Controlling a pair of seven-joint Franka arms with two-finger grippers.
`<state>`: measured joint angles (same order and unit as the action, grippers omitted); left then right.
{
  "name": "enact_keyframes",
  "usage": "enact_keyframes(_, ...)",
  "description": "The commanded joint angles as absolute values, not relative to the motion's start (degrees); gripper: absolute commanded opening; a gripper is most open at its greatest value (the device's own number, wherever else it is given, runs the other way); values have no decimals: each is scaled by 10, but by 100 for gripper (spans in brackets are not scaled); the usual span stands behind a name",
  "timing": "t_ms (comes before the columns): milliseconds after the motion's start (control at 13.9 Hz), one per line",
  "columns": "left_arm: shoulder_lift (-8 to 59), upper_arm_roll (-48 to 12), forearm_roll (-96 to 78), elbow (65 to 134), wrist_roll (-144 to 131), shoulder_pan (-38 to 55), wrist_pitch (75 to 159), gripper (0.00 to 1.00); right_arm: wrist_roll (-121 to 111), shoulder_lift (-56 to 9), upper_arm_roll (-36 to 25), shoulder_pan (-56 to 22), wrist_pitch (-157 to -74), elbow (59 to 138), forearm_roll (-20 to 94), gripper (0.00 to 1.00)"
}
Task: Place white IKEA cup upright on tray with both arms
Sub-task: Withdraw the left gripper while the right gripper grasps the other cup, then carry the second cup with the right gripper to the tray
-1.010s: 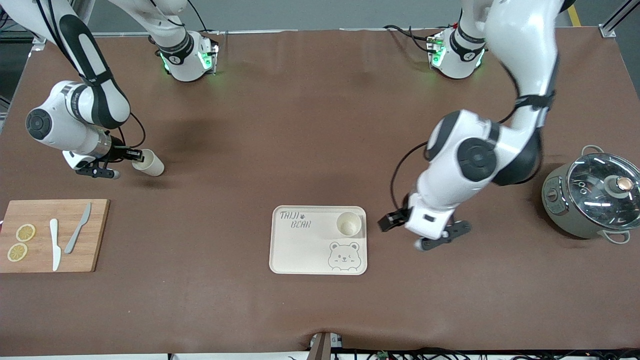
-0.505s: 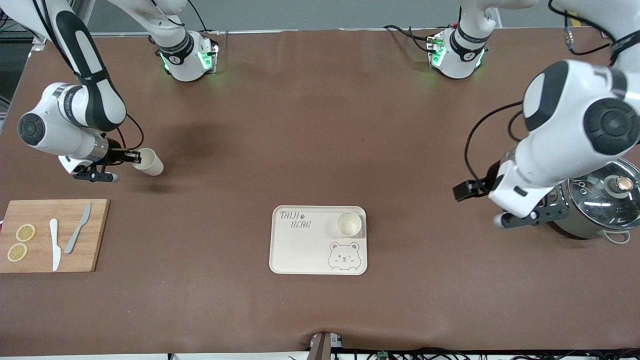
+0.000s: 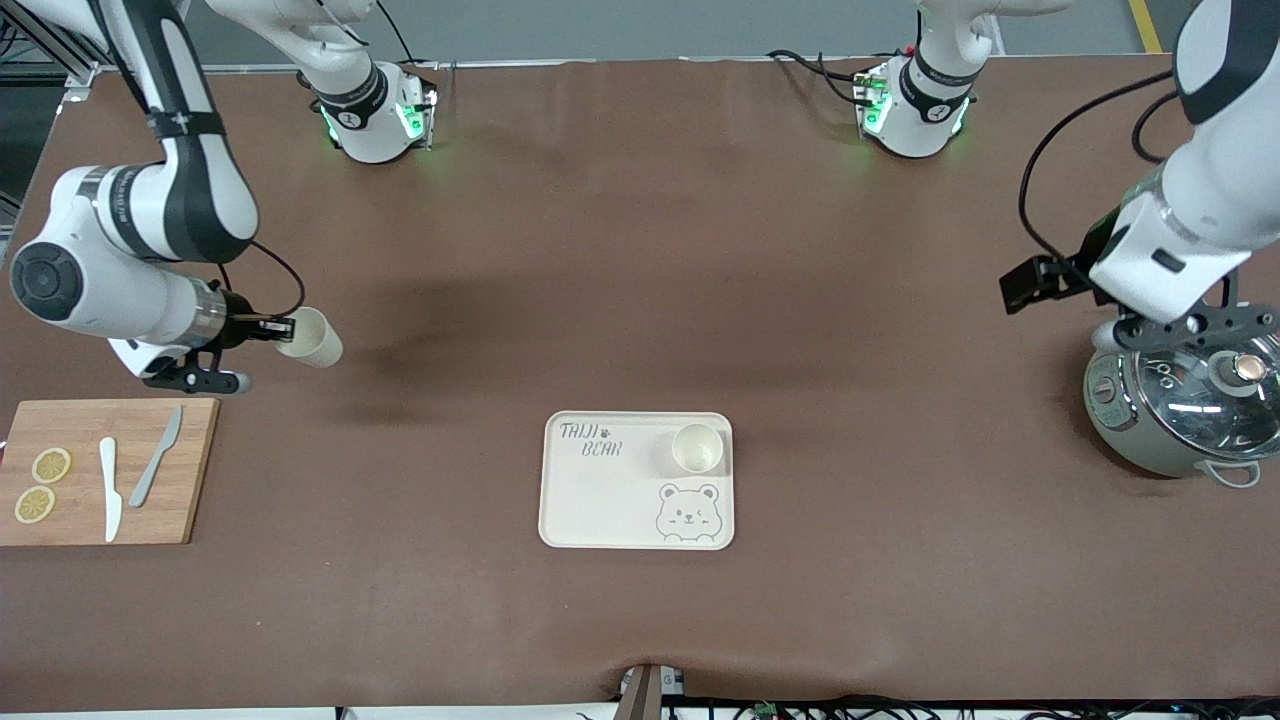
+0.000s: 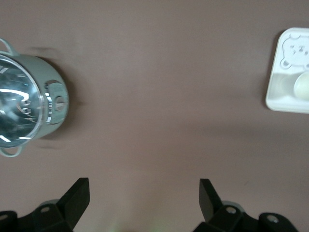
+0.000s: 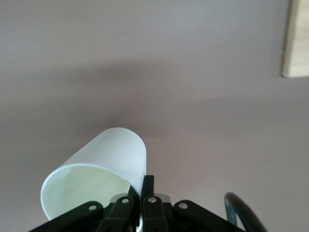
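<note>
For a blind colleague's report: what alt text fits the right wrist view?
The right gripper is shut on the rim of a white cup, held tilted over the brown table. A corner of the wooden cutting board shows at the frame's edge.

Wide table (image 3: 640,250) covered in matte brown cloth, soft shadows across it, pale grey floor strip above the table's top edge, yellow floor line (image 3: 1148,28) near one corner, metal frame rails (image 3: 1225,45) there, cables (image 3: 900,708) under its lower edge
</note>
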<state>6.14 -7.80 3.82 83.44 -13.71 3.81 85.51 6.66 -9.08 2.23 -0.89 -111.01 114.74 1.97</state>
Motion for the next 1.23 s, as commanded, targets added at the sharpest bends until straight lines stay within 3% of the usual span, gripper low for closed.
enact_keyframes(0,-3,-77,54,895,-116,33,862,100,88,-143,18,-53,-1093,1076,26,0)
enact_keyframes(361,-76,-76,8,988,-30,-11,952,100,183,-216,18,-116,-1078,969,67,0)
enact_keyframes(1155,-57,-80,3,957,-47,-10,939,100,416,-373,18,-244,-1087,806,91,0)
